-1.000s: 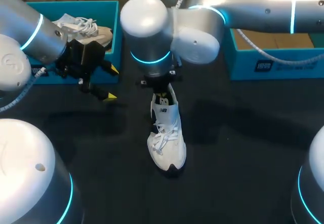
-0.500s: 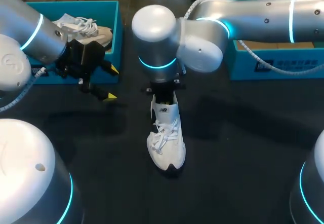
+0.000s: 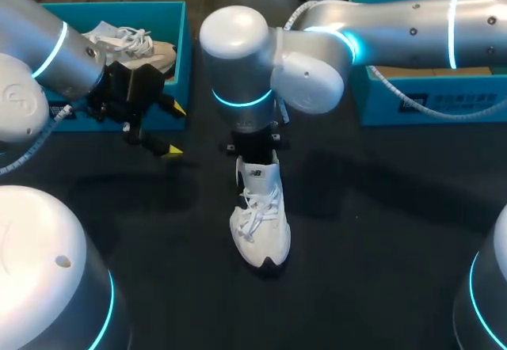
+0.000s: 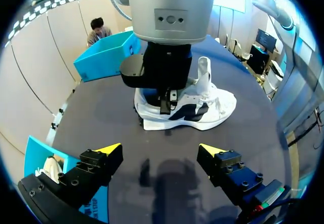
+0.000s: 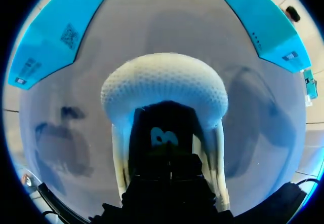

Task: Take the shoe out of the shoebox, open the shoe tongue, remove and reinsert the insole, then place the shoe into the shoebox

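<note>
A white lace-up shoe (image 3: 260, 222) stands on the black table, toe toward the near edge. My right arm comes in from the right and its wrist hangs straight over the heel. The right gripper (image 3: 254, 154) reaches down into the shoe's opening; its fingertips are hidden inside. In the right wrist view the white heel collar (image 5: 164, 84) rings the dark insole (image 5: 163, 137). My left gripper (image 3: 172, 129) stands open and empty beside the left shoebox (image 3: 176, 65). In the left wrist view its yellow tips (image 4: 107, 148) frame the shoe (image 4: 207, 110) ahead.
The left teal shoebox holds a second white shoe (image 3: 131, 43). Another teal shoebox (image 3: 444, 100) stands at the back right, behind my right arm. Black tabletop (image 3: 380, 231) spreads around the shoe.
My right wrist has shifted a little and come slightly lower over the shoe's heel. The shoe has barely moved. The left arm has stayed where it was.
</note>
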Tool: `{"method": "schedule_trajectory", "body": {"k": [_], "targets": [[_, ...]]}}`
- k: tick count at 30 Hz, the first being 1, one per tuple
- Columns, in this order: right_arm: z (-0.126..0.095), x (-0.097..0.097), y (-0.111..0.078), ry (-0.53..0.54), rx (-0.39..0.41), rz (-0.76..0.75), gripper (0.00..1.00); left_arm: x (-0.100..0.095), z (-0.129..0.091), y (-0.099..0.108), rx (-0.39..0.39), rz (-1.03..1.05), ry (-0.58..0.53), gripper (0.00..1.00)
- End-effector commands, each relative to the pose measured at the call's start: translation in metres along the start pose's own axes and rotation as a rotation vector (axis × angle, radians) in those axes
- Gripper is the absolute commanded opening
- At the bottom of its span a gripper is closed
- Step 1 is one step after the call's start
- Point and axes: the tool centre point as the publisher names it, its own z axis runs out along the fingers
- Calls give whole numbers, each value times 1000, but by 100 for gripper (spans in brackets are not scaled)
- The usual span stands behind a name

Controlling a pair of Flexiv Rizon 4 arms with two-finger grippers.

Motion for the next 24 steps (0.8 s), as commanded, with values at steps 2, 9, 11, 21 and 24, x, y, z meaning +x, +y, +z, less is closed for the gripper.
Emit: {"method": "schedule_trajectory", "body": {"k": [2,9,11,21,24], "targets": [[-8,-3,-4,-7,-1,-12,0,0,0,0,-2,1,1,100],[-40,0,1,-42,39,-25,0,0,0,0,-2,1,1,100],[-46,0,0,-58,50,-20,0,0,0,0,-2,1,1,100],[-66,1,-20,-20,202,-50,0,0,0,0,-2,1,1,100],[-65,-3,-27,-14,219,-62,0,0,0,0,-2,1,1,100]]}}
